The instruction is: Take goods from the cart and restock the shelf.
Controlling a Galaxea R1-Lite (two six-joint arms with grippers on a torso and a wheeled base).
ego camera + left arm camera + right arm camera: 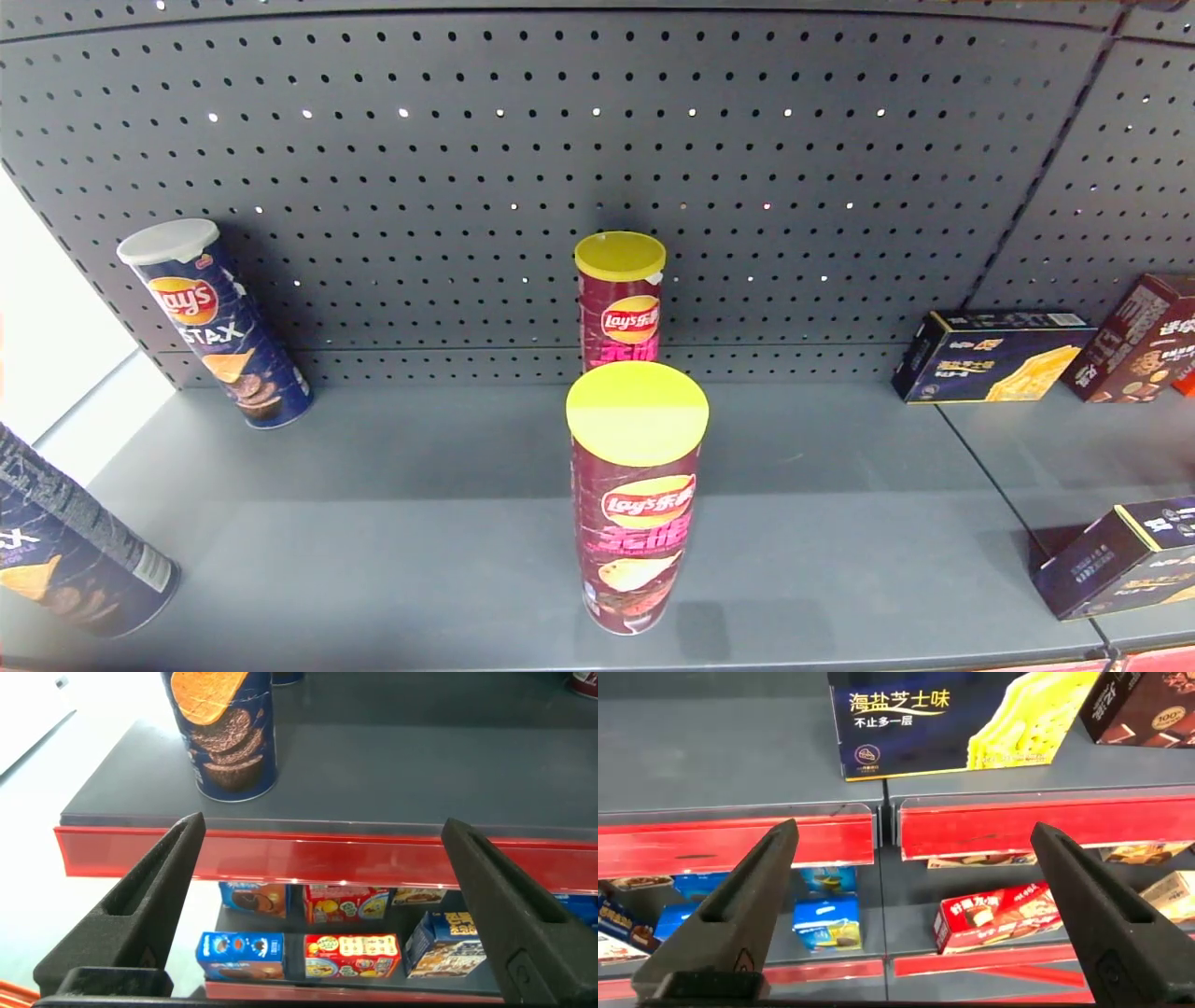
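Two maroon chip cans with yellow lids stand upright mid-shelf, one near the front and one by the pegboard. A dark blue can with a white lid stands at the back left, and another blue can is at the front left edge. My left gripper is open, empty, just in front of the shelf's red front strip, below the blue can. My right gripper is open and empty before the red strip, beneath a dark blue box.
Dark blue boxes and a brown box sit on the right part of the grey shelf. A lower shelf holds several snack boxes. The pegboard back wall closes the rear.
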